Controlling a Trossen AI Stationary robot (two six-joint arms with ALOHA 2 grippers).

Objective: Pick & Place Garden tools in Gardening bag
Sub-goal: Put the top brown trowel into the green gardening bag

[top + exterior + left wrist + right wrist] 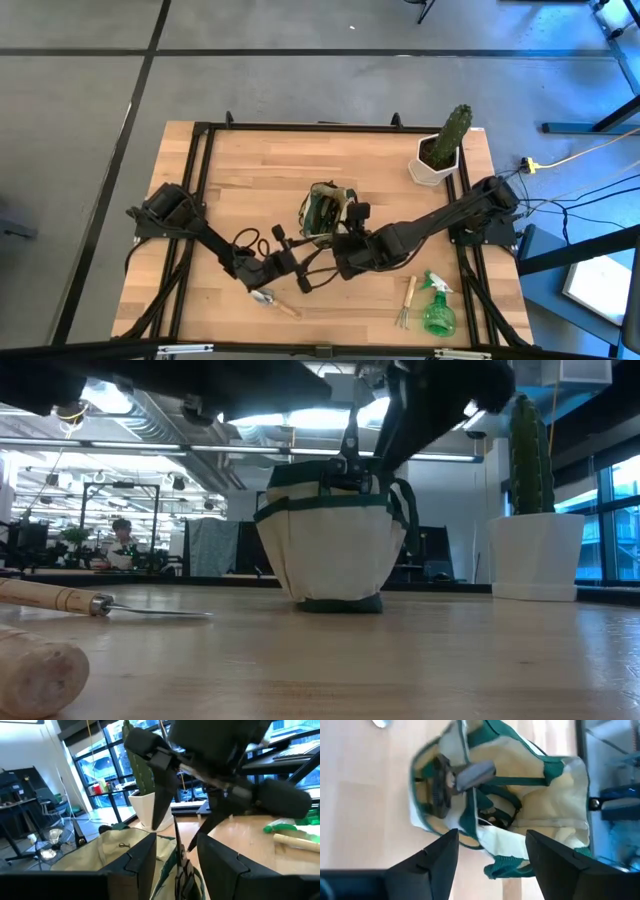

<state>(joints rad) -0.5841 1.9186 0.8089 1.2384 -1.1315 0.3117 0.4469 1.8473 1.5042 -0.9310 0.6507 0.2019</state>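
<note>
From above, I see the bag (326, 213) standing near the middle of the table (250, 160), with my right gripper (352, 222) hanging over its mouth at about 3 o'clock of it and my left gripper (283, 247) just off its 7 o'clock corner. The trowel (272, 301) lies at 6 o'clock of the left gripper, while the hand fork (406, 301) and spray bottle (436, 308) sit well apart toward 4 o'clock, and the cactus pot (437, 160) stands at 1 o'clock. At table height, the bag (333, 550) stands upright with a dark tool (351, 440) poking straight up out of its top, under the arm. Through the left wrist camera my fingers (142, 862) stand parted on either side of the bag's rim, gripping nothing I can see. Looking down the right wrist, the fingers (440, 857) are spread wide and empty above the open bag (555, 820), with black pruners (442, 785) lying inside. My worry is that lifting the right gripper could snag a loop handle (505, 807) and tip the bag, and I judge the left gripper could drag the rim if it moves away carelessly.
</note>
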